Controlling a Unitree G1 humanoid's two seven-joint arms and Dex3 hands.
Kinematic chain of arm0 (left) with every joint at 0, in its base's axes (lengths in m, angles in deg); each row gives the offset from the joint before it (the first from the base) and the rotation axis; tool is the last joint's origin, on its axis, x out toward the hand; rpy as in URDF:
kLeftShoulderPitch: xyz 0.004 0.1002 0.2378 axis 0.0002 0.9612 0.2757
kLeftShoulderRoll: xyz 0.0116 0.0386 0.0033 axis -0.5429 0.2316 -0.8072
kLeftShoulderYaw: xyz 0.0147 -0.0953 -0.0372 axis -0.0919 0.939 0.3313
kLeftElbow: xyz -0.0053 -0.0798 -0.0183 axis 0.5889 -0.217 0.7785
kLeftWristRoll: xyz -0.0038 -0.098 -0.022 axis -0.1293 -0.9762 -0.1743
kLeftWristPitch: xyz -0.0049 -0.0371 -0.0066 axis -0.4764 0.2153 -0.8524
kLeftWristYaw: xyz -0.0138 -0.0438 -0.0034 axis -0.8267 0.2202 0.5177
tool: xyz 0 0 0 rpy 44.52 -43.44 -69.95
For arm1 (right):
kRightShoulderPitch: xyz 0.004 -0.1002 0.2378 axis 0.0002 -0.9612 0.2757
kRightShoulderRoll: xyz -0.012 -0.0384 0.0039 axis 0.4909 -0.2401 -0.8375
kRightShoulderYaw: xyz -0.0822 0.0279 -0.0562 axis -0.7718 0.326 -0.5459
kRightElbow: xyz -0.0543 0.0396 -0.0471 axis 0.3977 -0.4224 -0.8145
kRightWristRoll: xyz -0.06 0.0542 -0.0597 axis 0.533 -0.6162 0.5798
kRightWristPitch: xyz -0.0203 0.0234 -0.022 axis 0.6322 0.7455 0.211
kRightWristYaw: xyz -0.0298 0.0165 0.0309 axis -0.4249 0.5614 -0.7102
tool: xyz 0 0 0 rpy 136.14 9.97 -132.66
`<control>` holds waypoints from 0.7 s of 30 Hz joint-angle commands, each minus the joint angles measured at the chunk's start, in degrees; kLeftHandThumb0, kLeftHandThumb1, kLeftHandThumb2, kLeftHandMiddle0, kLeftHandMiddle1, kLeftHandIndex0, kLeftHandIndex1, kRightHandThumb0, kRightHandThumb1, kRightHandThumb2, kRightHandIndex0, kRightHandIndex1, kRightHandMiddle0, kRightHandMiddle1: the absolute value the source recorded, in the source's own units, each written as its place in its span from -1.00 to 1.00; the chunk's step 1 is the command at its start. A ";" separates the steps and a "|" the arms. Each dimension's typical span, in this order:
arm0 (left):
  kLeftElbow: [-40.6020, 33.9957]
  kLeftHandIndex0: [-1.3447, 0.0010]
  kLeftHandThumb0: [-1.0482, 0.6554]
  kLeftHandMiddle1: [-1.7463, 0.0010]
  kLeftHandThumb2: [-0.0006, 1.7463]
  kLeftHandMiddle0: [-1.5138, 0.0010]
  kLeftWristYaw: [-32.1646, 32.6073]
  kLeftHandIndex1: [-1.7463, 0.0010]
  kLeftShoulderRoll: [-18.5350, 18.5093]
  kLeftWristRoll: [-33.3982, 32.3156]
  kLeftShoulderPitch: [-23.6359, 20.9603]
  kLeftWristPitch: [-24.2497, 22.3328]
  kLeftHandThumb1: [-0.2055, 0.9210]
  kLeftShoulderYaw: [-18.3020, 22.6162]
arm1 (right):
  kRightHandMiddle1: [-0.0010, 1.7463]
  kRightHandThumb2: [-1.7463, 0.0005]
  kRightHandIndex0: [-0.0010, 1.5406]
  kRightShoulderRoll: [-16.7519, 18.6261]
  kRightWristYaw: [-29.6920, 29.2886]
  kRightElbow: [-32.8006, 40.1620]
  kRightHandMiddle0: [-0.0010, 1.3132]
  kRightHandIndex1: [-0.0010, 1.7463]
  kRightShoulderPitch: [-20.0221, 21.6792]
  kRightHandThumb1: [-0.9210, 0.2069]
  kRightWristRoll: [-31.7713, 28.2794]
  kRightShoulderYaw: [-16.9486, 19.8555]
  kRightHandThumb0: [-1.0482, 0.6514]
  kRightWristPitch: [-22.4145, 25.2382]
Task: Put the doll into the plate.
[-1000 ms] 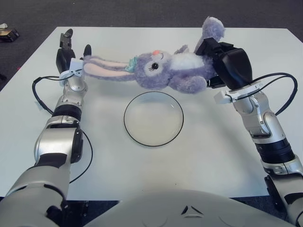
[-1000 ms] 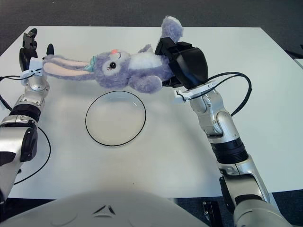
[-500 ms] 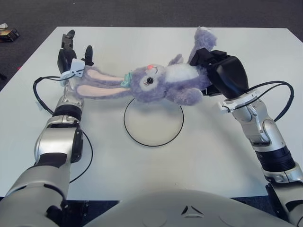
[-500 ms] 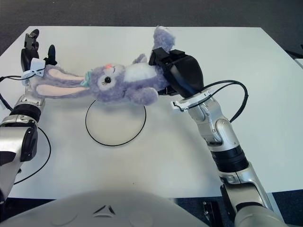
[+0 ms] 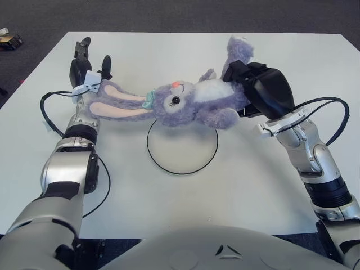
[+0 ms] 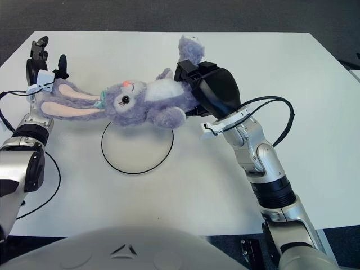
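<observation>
Since a second earlier the doll (image 5: 191,104) had travelled left and nearer, from beyond the plate (image 5: 182,158) to a spot over its far rim. The right hand (image 5: 256,87) was clamped on the doll's body, holding it lying sideways, head to the left. The left hand (image 5: 87,70), at the far left of the table (image 5: 253,185), had its fingers up by the ear tips; whether it gripped them could not be told. Lowering and release remained.

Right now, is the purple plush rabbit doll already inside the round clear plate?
Not yet. The purple plush rabbit doll is held over the far rim of the round clear plate, between the right hand and the left hand.
</observation>
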 commanded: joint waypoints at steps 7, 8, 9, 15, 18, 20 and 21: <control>-0.23 0.64 -0.47 0.96 -0.23 0.29 -0.11 0.35 0.19 0.05 -1.36 0.48 1.00 -0.42 | 1.00 -0.05 0.02 -0.57 0.11 1.17 -0.42 1.00 -1.06 -0.47 0.17 0.78 -0.22 -1.61; -0.29 0.64 -0.47 0.96 -0.23 0.29 -0.09 0.35 0.21 0.04 -1.36 0.46 1.00 -0.45 | 1.00 -0.05 0.02 -0.55 -0.01 1.10 -0.42 1.00 -1.18 -0.47 0.22 0.74 -0.22 -1.79; -0.33 0.64 -0.47 0.96 -0.23 0.29 -0.07 0.35 0.24 0.03 -1.38 0.43 1.00 -0.48 | 1.00 -0.05 0.02 -0.53 -0.12 1.05 -0.42 1.00 -1.33 -0.47 0.22 0.72 -0.22 -1.99; -0.50 0.64 -0.46 0.96 -0.24 0.28 -0.08 0.34 0.34 0.00 -1.39 0.32 1.00 -0.62 | 1.00 0.00 -0.10 -0.53 0.46 0.81 -0.45 1.00 -1.56 -0.52 -0.90 0.84 -0.21 -3.08; -0.69 0.64 -0.46 0.96 -0.24 0.28 -0.17 0.34 0.38 -0.03 -1.35 0.23 1.00 -0.67 | 0.97 0.08 -0.19 -0.78 3.23 1.25 -0.45 1.00 -1.86 -0.60 -3.58 0.82 -0.21 -3.09; -0.81 0.64 -0.46 0.96 -0.24 0.28 -0.23 0.33 0.40 -0.05 -1.30 0.18 1.00 -0.67 | 0.89 -0.03 -0.34 -0.83 4.59 1.75 -0.45 0.98 -2.10 -0.45 -4.57 0.88 0.05 -2.89; -0.85 0.64 -0.46 0.96 -0.24 0.28 -0.25 0.33 0.40 -0.06 -1.29 0.16 1.00 -0.67 | 0.87 -0.05 -0.36 -0.83 5.05 1.96 -0.44 0.98 -2.20 -0.43 -4.83 0.94 0.09 -2.82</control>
